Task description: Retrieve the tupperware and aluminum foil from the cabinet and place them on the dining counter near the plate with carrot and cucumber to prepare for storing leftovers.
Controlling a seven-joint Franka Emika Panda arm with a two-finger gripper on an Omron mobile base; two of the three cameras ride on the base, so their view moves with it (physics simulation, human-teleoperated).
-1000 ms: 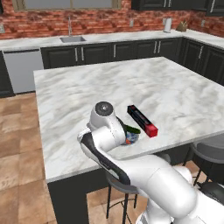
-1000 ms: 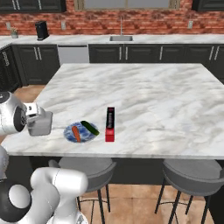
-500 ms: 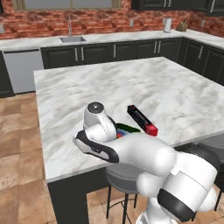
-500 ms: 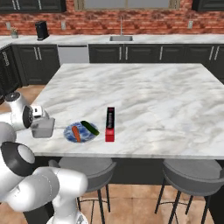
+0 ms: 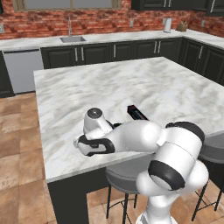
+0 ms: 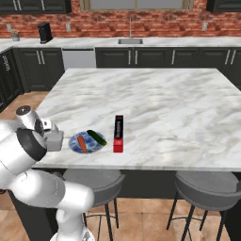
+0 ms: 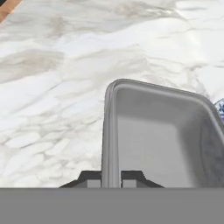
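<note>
My gripper [image 7: 110, 178] is shut on the near rim of the tupperware [image 7: 157, 135], a translucent grey tray. In the right base view the tupperware [image 6: 54, 140] hangs low over the front left corner of the dining counter [image 6: 164, 103], just left of the plate [image 6: 75, 141]. Whether the tray touches the marble I cannot tell. The plate carries a carrot [image 6: 81, 143] and a dark green cucumber [image 6: 96, 137]. To the right of the plate lies the aluminum foil [image 6: 118, 133], a black box with its red end toward the front edge. It also lies past my arm in the left base view, aluminum foil [image 5: 136, 112]. A bit of the plate [image 7: 220, 106] peeks past the tray.
Two round stools [image 6: 207, 181] [image 6: 94, 179] stand under the counter's front edge. Black base cabinets, a sink [image 6: 130, 41] and a dark appliance [image 6: 44, 32] line the brick back wall. Most of the marble top [image 5: 109, 83] behind the foil box is bare.
My arm has folded down over the counter's front left corner. The tupperware in its grip has come lower and a little toward the plate. Plate and foil box have stayed put.
</note>
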